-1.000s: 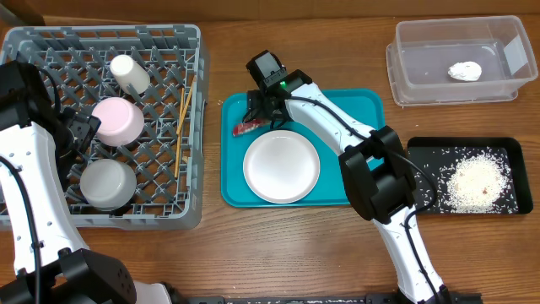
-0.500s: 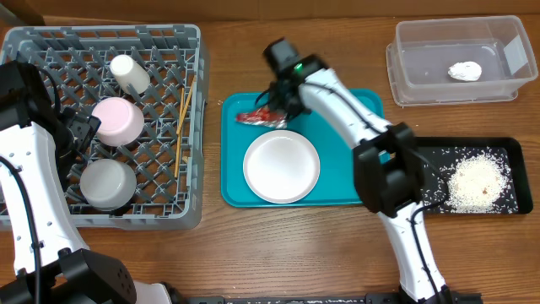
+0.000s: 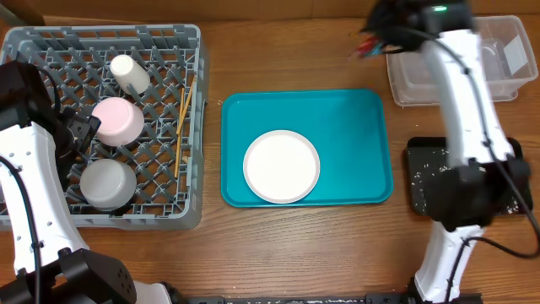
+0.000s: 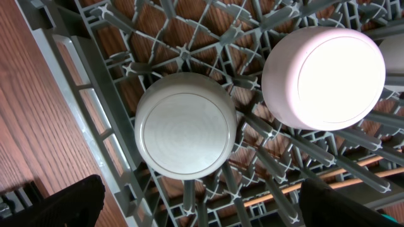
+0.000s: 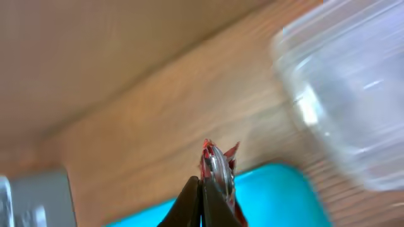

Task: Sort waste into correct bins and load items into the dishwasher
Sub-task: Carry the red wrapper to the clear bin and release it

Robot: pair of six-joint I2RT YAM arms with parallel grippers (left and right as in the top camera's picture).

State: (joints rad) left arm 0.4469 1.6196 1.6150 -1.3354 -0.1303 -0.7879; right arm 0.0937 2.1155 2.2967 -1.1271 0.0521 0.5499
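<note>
My right gripper point(image 3: 377, 35) hangs above the table just left of the clear tub point(image 3: 506, 51), shut on the crumpled red wrapper point(image 3: 368, 45). In the right wrist view the closed gripper point(image 5: 202, 189) pinches the wrapper point(image 5: 218, 165), with the blurred tub point(image 5: 344, 94) to the right. The black tray point(image 3: 419, 173) with rice crumbs point(image 3: 432, 156) is mostly hidden by my right arm. In the grey dish rack point(image 3: 196, 101) lie a white cup point(image 3: 129, 73), a pink bowl point(image 3: 116, 121), a grey bowl point(image 3: 108, 184) and chopsticks point(image 3: 183, 127). My left gripper point(image 4: 202, 213) stands open above the grey bowl point(image 4: 184, 125).
A teal tray point(image 3: 354, 127) lies in the middle of the table with the large white plate point(image 3: 281, 166) on it. Bare wooden table point(image 3: 295, 51) runs between the rack and the tub. My right arm crosses over the black tray and the tub's left part.
My right gripper closed on the red wrapper on the teal tray, lifted it and swung right toward the clear tub. The left arm has not moved.
</note>
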